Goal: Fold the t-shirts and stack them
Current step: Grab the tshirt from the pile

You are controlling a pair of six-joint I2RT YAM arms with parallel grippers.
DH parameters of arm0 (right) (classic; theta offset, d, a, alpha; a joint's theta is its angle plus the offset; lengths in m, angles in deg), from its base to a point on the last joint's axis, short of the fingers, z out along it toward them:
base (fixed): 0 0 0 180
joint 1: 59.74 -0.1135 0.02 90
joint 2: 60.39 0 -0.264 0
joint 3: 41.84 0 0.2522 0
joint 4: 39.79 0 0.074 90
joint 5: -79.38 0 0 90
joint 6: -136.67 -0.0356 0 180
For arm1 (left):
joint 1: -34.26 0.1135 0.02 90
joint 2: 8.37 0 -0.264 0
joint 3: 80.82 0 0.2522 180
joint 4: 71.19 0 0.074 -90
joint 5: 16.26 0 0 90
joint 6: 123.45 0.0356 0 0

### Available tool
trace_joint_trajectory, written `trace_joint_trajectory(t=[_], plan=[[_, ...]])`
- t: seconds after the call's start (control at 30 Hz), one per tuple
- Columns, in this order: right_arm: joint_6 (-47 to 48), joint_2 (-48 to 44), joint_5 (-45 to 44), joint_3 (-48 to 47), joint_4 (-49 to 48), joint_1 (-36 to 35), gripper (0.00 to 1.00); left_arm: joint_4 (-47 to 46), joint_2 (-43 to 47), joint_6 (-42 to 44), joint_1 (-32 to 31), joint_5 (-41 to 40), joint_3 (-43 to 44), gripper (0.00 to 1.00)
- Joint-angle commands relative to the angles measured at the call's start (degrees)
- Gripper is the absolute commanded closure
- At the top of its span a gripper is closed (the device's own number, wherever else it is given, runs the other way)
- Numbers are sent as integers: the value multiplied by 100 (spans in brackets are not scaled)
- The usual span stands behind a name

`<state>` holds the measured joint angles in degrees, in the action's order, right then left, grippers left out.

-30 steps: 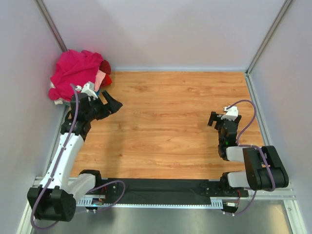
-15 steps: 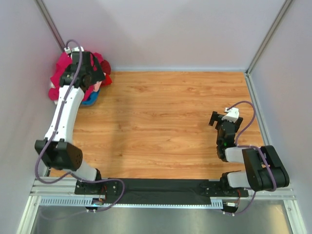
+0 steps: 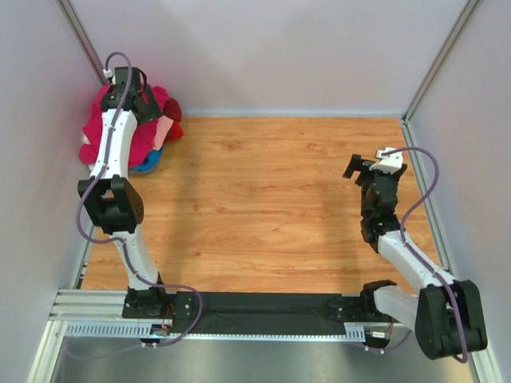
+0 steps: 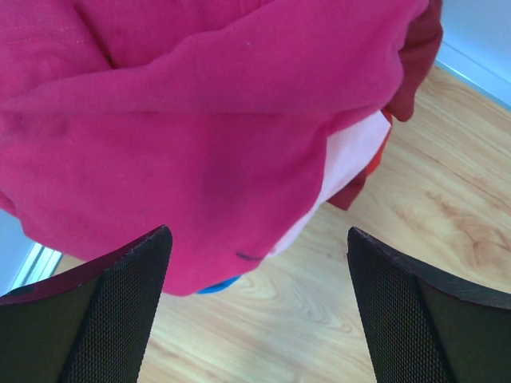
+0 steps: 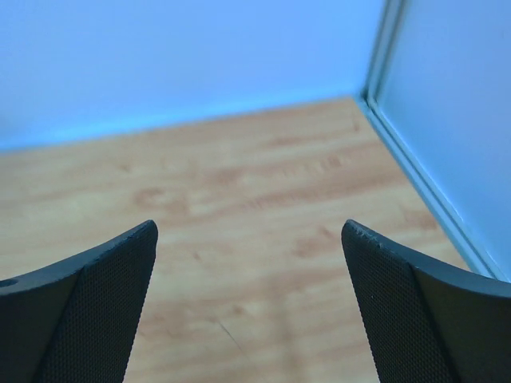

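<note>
Item one: the t-shirts [image 3: 96,132]. I am seeing them lying unfolded in one heap in the table's far left corner, against the walls [image 3: 279,56].
- The magenta shirt [image 4: 200,120] is lying on top and covering most of the heap.
- The salmon shirt [image 4: 351,159] is peeking out under its right edge.
- The red shirt [image 4: 423,48] is showing at the far right.
- The blue shirt [image 4: 219,285] is showing as a sliver at the near edge.

Item two: the left gripper [image 4: 255,235]. I am watching it hang over the heap's near edge, jaws spread wide and holding nothing.

Item three: the right gripper [image 5: 249,227]. It is hanging over bare wood on the right side, well apart from the heap, jaws spread wide and holding nothing.

Item four: the wooden table [image 3: 279,183].
</note>
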<state>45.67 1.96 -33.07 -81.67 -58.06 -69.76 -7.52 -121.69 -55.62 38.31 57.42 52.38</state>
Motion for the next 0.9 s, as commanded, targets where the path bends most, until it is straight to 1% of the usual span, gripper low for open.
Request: trace_joint_trajectory(t=[0.0,0.1,0.27,0.33,0.43,0.47,0.5,0.57,0.63,0.7,0.77,0.8,0.83,0.87], plan=[[-375,-144,564,-215,629,-17,0,-209,-85,12,165,-153,387,3],[-533,93,1049,-48,259,-17,0,-524,-234,46,227,-187,379,4],[-770,330,1366,-118,277,-26,0,-1097,-331,266,227,-600,326,3],[-806,436,1411,-144,250,-26,0,-1194,-427,266,236,-715,518,2],[-858,637,1498,-223,206,-26,0,-1133,-927,292,245,-768,1045,1],[-867,691,1516,-241,197,-26,0,-1028,-1060,293,245,-776,1386,1],[-885,743,1569,-285,189,-35,0,-975,-1191,284,254,-785,1537,4],[-894,884,1604,-338,206,-26,0,-939,-1491,284,280,-733,1810,8],[-902,972,1630,-434,250,-17,0,-957,-1605,258,298,-689,1855,14],[-920,1077,1666,-496,329,-26,0,-983,-1685,223,306,-654,1846,23],[-929,1156,1657,-575,416,-17,0,-966,-1729,214,315,-548,1855,50],[-920,1192,1648,-601,434,-17,0,-948,-1720,205,307,-522,1855,82],[-937,1218,1631,-680,478,-17,0,-922,-1642,135,315,-548,1838,95],[-938,1253,1631,-707,522,-26,0,-913,-1571,126,298,-548,1768,100]])
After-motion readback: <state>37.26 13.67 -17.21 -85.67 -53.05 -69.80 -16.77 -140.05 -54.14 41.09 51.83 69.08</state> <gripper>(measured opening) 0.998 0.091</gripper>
